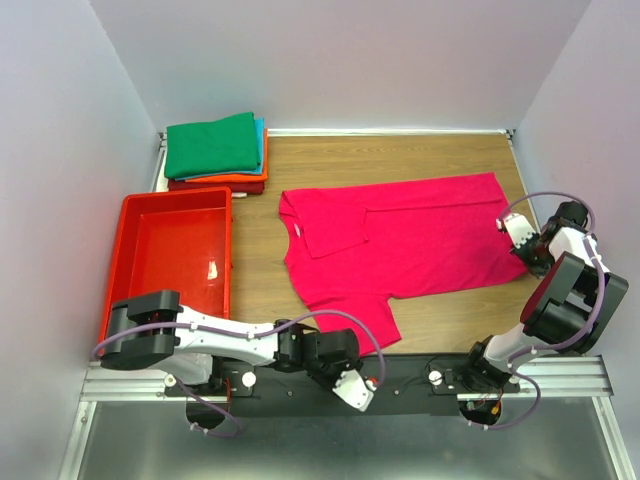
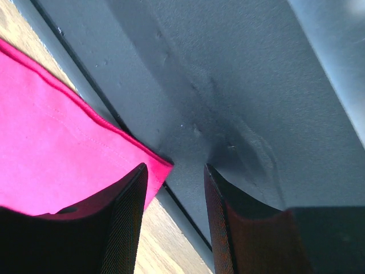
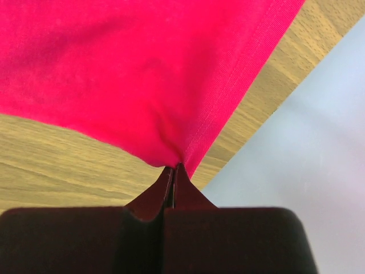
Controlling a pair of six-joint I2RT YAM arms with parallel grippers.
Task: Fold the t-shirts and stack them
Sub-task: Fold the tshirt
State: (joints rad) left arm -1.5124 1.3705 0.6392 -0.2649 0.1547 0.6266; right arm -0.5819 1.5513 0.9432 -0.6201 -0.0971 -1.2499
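The magenta-pink t-shirt (image 1: 400,240) lies spread on the wooden table, with one sleeve folded onto its chest. My right gripper (image 1: 512,228) is shut on the shirt's right hem edge. In the right wrist view the closed fingertips (image 3: 174,166) pinch a bunched corner of the shirt (image 3: 142,68). My left gripper (image 1: 345,362) is open and empty at the table's near edge, by the shirt's near corner (image 2: 57,142). That corner reaches into the gap between the fingers (image 2: 174,171). Folded shirts are stacked at the back left: green (image 1: 212,145) on top, then teal-blue (image 1: 261,130), orange (image 1: 245,177) and dark red (image 1: 215,186).
A red plastic tray (image 1: 130,240) stands at the left, in front of the stack. Grey walls close in the left, back and right sides. The dark metal base rail (image 2: 239,85) runs along the near edge under my left gripper.
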